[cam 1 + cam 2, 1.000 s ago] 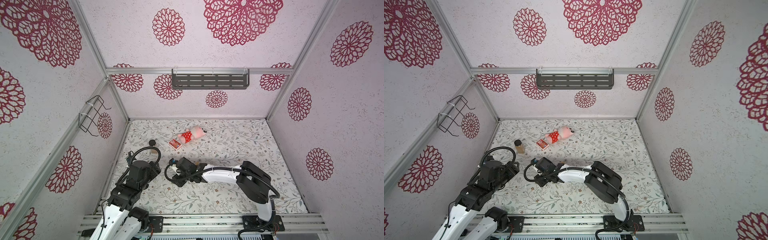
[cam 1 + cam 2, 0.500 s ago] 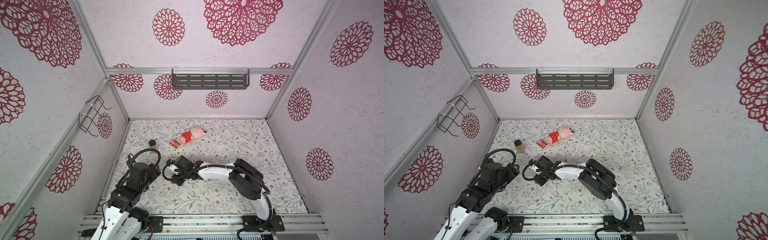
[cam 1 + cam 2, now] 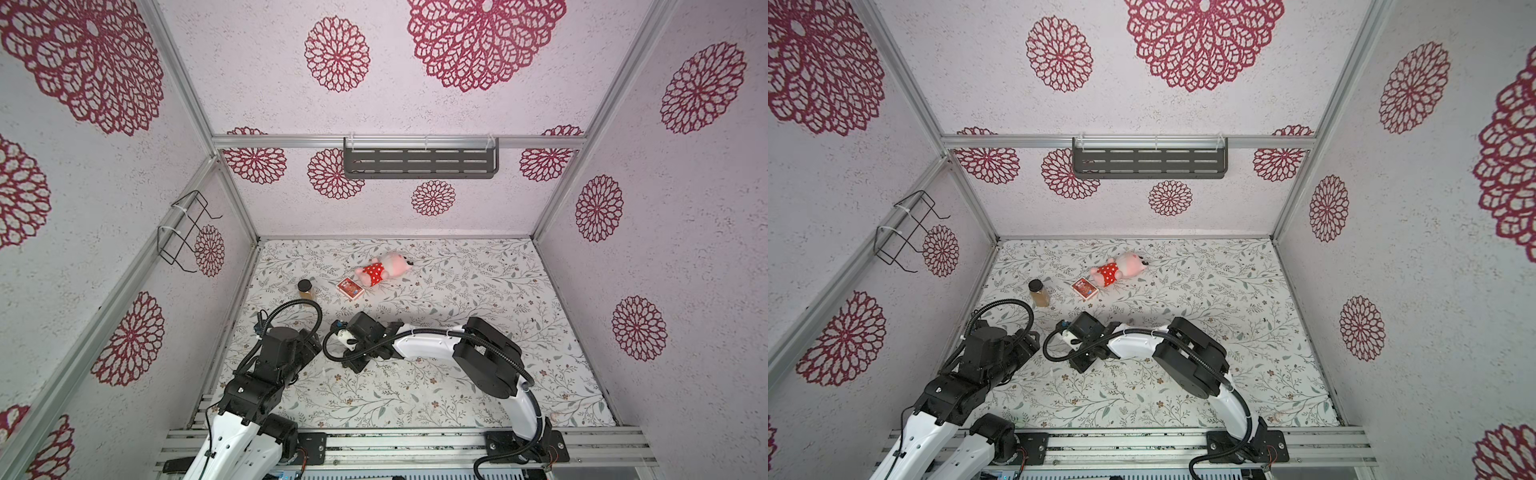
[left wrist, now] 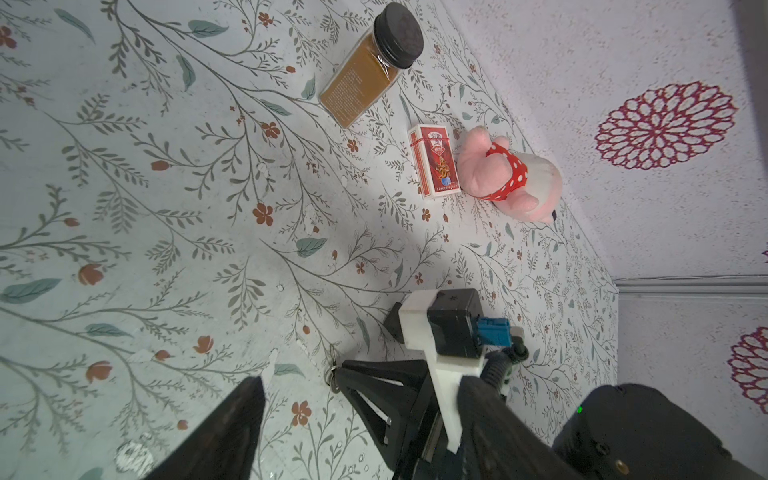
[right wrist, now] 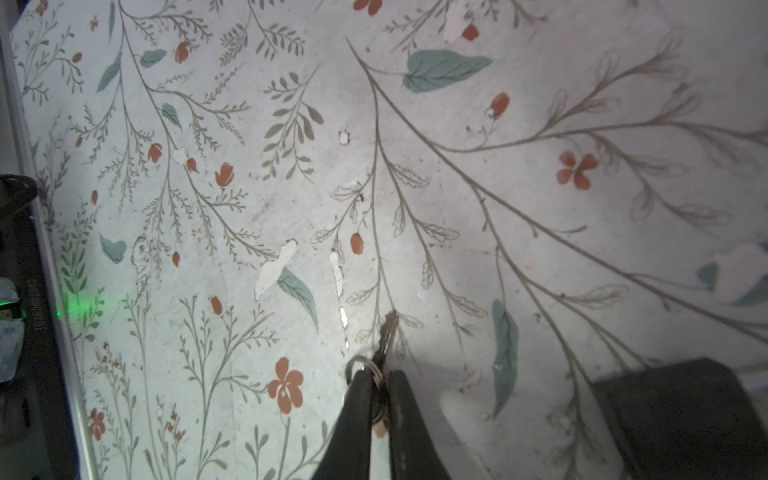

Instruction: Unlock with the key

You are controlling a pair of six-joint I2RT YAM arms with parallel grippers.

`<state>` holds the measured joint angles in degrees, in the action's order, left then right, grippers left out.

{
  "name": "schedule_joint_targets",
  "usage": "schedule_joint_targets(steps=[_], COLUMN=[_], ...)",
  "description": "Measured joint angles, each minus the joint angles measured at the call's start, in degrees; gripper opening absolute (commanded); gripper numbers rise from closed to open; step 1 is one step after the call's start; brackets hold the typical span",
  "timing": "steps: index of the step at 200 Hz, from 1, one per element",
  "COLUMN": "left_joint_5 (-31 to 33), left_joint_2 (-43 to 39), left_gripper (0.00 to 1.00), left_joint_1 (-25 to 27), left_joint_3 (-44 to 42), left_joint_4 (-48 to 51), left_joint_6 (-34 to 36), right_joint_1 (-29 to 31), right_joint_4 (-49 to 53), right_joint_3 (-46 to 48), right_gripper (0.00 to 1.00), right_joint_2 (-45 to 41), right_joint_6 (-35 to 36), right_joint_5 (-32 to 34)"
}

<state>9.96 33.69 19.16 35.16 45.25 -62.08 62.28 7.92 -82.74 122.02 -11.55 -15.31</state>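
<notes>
- Plainly, the key point(image 5: 386, 332) was pinched by its head between the closed jaws of the right gripper point(image 5: 379, 376), its blade pointing out past the fingertips over the floral mat point(image 3: 478, 299).
- In both top views that grip was placed at about 8 o'clock from the mat's middle.
- The left gripper point(image 4: 359, 380) was held wide apart, nothing gripped, at 9 o'clock of the right one.
- A spice jar point(image 3: 306, 291), a red card box point(image 3: 350, 288) and a pink plush point(image 3: 384, 269) were seen between 10 and 12 o'clock, well apart from the key.
- A blurred dark block point(image 5: 673, 415) was seen near the right gripper; what it was could not be told.
</notes>
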Motion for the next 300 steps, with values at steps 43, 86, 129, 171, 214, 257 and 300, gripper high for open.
schedule_joint_targets(steps=[43, 86, 129, 171, 214, 257, 300], left_joint_5=[0.0, -0.1, -0.3, -2.3, -6.9, -10.9, -14.7], left_joint_2=[0.0, 0.0, 0.0, 0.7, 3.4, 6.0, 6.8], left_gripper=[0.77, 0.77, 0.78, 0.78, 0.79, 0.79, 0.78], left_joint_1=[-0.2, -0.2, -0.2, -0.4, -0.5, -0.5, -0.5], left_joint_3=[-0.4, -0.4, 0.1, 0.8, 0.9, 0.9, 0.9], left_joint_4=[-0.3, -0.5, -0.5, -2.1, -6.6, -10.7, -14.7], left_joint_6=[-0.3, -0.5, -0.6, -1.0, -2.3, -2.7, -2.9], right_joint_1=[0.0, 0.0, 0.0, 0.0, -0.2, -0.6, -1.0], right_joint_4=[-0.7, -1.0, -3.2, -5.6, -6.6, -5.8, -3.1], right_joint_3=[0.0, 0.7, 6.6, 12.2, 14.3, 15.4, 15.9], right_gripper=[0.0, 0.0, 0.0, 0.0, 0.0, 0.0, 0.0], right_joint_2=[-0.1, -0.9, -5.5, -13.5, -20.3, -25.2, -29.8], right_joint_6=[0.0, 0.2, 0.0, -0.6, -1.6, -4.0, -6.8], right_joint_5=[-0.8, -0.6, 1.4, 4.4, 7.2, 9.6, 12.6])
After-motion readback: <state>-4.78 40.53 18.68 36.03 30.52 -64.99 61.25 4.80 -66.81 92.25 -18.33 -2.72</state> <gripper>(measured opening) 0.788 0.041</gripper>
